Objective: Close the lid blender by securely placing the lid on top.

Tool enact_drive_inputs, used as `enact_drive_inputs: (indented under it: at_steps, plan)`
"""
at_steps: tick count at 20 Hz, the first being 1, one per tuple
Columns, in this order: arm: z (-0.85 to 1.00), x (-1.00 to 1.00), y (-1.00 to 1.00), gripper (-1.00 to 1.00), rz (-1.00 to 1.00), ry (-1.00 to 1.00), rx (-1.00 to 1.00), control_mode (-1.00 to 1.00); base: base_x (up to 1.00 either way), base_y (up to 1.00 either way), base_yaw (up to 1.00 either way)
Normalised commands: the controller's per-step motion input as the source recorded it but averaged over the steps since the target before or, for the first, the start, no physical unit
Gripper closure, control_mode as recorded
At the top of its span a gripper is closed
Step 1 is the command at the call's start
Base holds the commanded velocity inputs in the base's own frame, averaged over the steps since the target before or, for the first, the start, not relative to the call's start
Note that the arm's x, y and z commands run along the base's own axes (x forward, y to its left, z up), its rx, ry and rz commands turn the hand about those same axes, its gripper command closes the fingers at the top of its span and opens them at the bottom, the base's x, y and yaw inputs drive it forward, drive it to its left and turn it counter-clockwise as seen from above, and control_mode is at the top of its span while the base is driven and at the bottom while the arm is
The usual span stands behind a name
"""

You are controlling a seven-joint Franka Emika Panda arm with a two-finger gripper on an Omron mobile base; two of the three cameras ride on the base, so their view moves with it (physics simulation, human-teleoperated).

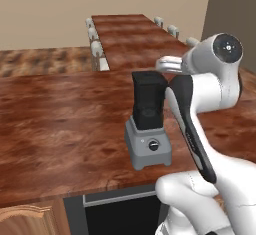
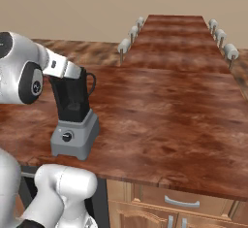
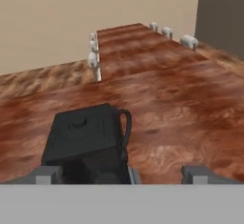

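Your fingers point(image 3: 121, 174) hover spread wide and empty above the brown surface point(image 3: 181, 108), the blender point(image 1: 148, 124) just below and left of them, the black lid point(image 3: 82, 133) seated flat on its jar, handle toward the fingers.

- no words, brand names or numbers can be read anywhere in these pictures.
- the blender point(image 1: 148, 129) has a round knob on its grey base, with no legible marking around it.
- the lid point(image 3: 83, 131) shows a faint curved mark on top in the hand view; it is not readable as a letter or sign.
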Motion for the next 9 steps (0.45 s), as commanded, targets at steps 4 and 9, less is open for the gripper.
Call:
enact_drive_inputs:
  at_steps: [4, 9]
  plan:
    - [0.1, -0.32, -0.55, -1.0, 0.0, -0.08, 0.06, -1.0, 0.0, 0.0, 0.0]
    - [0.03, -0.3, -0.53, -1.0, 0.0, -0.05, 0.02, -1.0, 0.0, 0.0, 0.0]
